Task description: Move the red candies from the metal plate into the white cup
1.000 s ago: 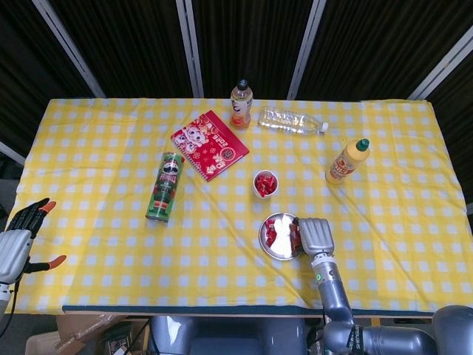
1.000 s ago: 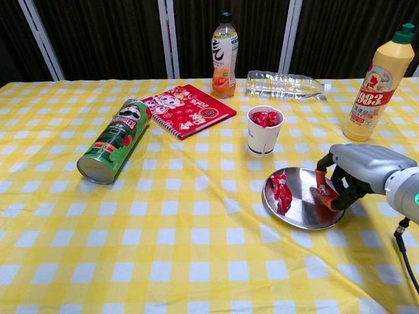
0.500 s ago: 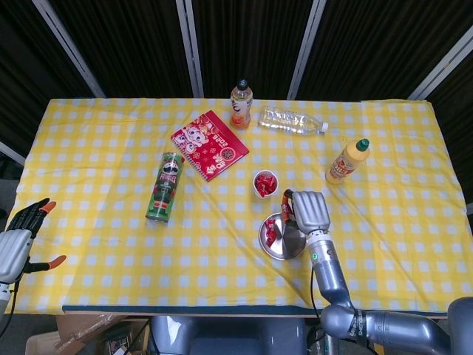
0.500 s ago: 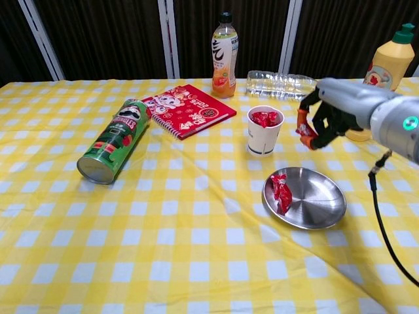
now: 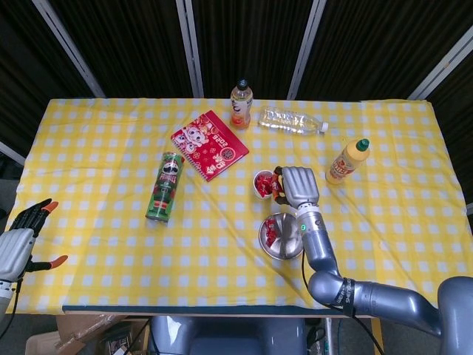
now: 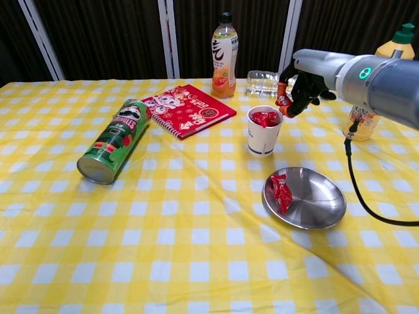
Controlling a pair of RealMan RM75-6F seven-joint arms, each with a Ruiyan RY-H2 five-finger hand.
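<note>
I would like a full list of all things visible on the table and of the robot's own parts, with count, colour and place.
Tablecloth: one, yellow-white check, covers table.
White cup: one, centre, red candies inside.
Metal plate: one, silver, near right.
Candy on plate: red, left part.
Held candy: one, red, above cup.
Chip can: one, green, lying left.
Notebook: one, red, behind centre.
Juice bottle: one, orange, back.
Clear bottle: one, lying, back.
Squeeze bottle: one, yellow, right back.
Right hand: pinches held candy.
Left hand: far left edge, holds nothing.

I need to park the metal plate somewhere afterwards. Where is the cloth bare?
Bare: the near stretch in front of the Pringles can and metal plate. Crowded: the far edge, with notebook, juice bottle, water bottle and white cup.
</note>
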